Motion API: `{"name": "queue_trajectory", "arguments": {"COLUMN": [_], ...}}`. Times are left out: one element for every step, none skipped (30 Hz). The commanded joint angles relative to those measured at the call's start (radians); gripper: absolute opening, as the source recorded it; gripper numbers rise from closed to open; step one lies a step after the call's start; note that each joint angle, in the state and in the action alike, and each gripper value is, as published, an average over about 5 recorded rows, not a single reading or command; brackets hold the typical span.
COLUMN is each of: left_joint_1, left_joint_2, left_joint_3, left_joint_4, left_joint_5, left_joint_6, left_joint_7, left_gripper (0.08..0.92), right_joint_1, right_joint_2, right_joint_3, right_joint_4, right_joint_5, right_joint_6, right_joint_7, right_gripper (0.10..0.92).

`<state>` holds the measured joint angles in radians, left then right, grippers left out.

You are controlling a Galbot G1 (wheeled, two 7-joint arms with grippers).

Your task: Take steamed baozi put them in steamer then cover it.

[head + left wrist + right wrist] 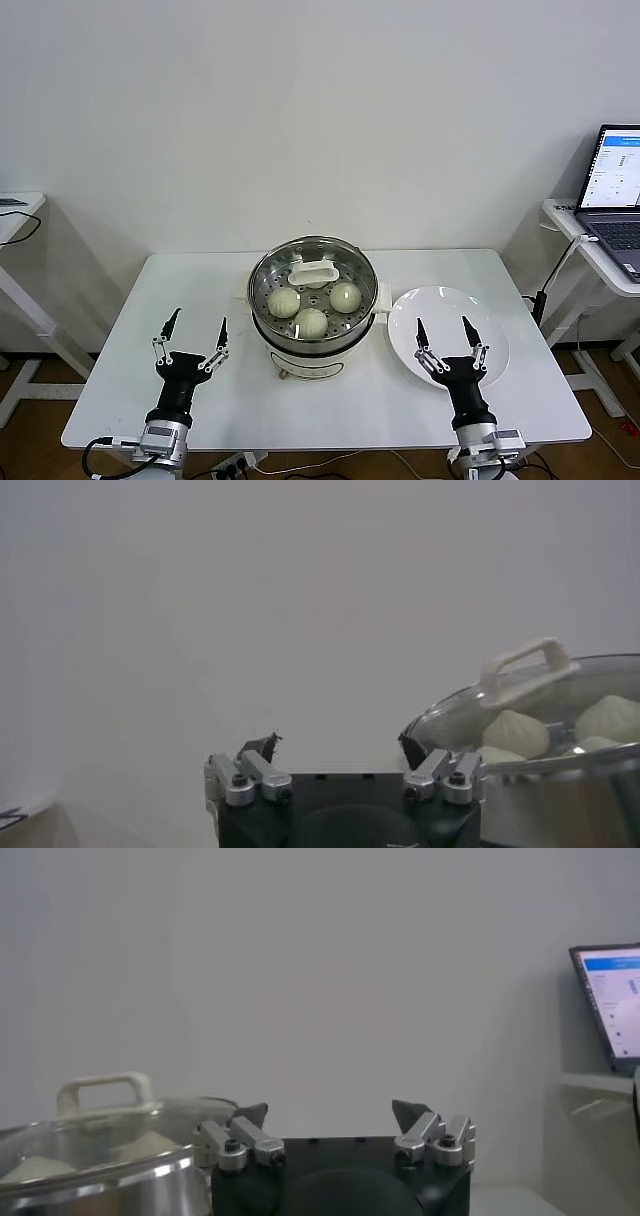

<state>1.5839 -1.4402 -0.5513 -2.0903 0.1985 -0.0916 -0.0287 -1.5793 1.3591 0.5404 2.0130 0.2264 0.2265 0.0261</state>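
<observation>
Steamer (313, 300) sits mid-table toward the rear edge, glass lid (313, 283) on, steamed baozi (311, 322) inside. Left gripper (196, 344) and right gripper (448, 343), both open and empty, flank it near the front edge; right hovers over the plate (495, 345).

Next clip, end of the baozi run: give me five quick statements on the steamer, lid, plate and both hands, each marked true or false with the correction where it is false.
1. The glass lid sits on the steamer. True.
2. Steamed baozi lie inside the steamer under the lid. True.
3. A bun remains on the white plate. False: the plate holds no bun.
4. The left hand grips the lid handle. False: it is open, holds nothing and sits to the robot's left of the steamer.
5. The right hand is open above the plate, holding nothing. True.
</observation>
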Motion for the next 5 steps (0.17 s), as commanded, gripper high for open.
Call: {"name": "queue_trajectory", "arguments": {"left_joint_1": [0.001, 0.001, 0.000, 0.000, 0.000], "left_joint_2": [0.000, 0.000, 0.001, 0.001, 0.001], "left_joint_3": [-0.001, 0.000, 0.000, -0.001, -0.001], "left_joint_4": [0.005, 0.005, 0.004, 0.004, 0.004], "left_joint_5": [-0.005, -0.005, -0.005, -0.005, -0.005], "left_joint_6": [-0.004, -0.004, -0.003, -0.003, -0.003], "left_joint_7": [0.002, 0.002, 0.002, 0.002, 0.003], "left_gripper": [0.823, 0.823, 0.823, 0.823, 0.823], "right_joint_1": [0.002, 0.003, 0.003, 0.003, 0.004], "right_joint_2": [0.000, 0.000, -0.001, -0.001, -0.001], "right_joint_3": [0.002, 0.002, 0.002, 0.002, 0.002], "right_joint_4": [0.005, 0.004, 0.004, 0.003, 0.003], "right_joint_5": [-0.003, -0.003, -0.004, -0.004, -0.005], "right_joint_6": [-0.013, -0.014, -0.015, -0.015, -0.015], "right_joint_7": [0.001, 0.001, 0.001, 0.001, 0.001], "right_gripper": [0.823, 0.823, 0.823, 0.823, 0.823]}}
